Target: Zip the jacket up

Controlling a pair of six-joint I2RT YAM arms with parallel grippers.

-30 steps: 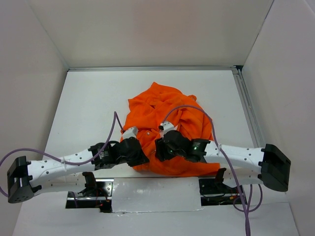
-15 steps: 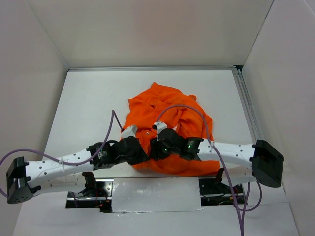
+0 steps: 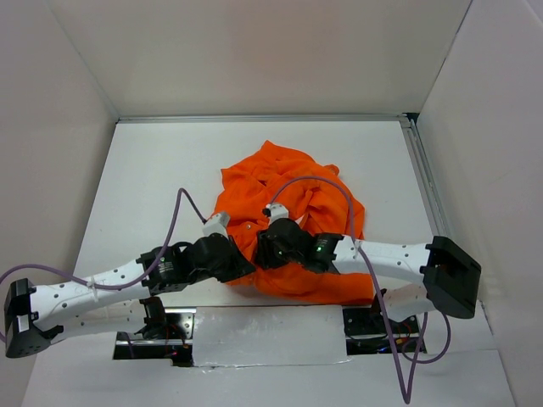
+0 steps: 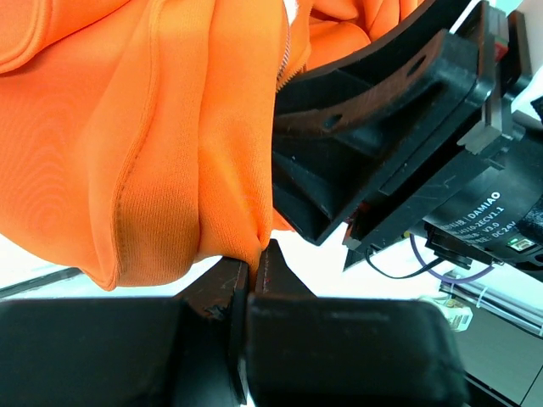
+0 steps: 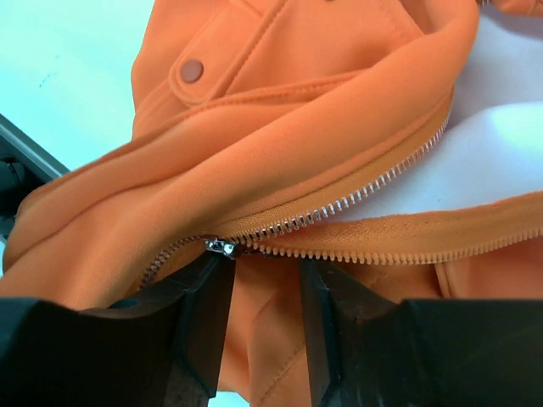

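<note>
Over on the left, the left arm is reaching in from the near edge of the white table (image 3: 144, 170), its purple cable (image 3: 180, 203) looping up above it, and the left gripper (image 3: 244, 261) is pressing against the near-left edge of the jacket (image 3: 288, 203). Seen from the left wrist, this left gripper (image 4: 252, 270) is clamping its fingers tightly together on a hanging fold of the orange cloth (image 4: 170, 153), with no gap showing between them. The jacket itself is lying crumpled in a heap at about the middle of the table, nearer the arms than the back wall, and both grippers are meeting at its near edge, just beside each other. Moving rightward, the right gripper (image 3: 265, 248) is bearing on the jacket from the other side. In the right wrist view the right gripper (image 5: 265, 273) is holding its fingers narrowly apart, orange fabric is filling the gap, and whether they are pinching it cannot be told. The silver slider (image 5: 221, 246) is sitting at the tip of one finger; to its left the zipper is running closed, and to its right the two rows of teeth (image 5: 373, 191) are spreading apart. A snap button (image 5: 192, 69) is showing on a flap above. Farther right, the right arm is stretching back toward its base.
</note>
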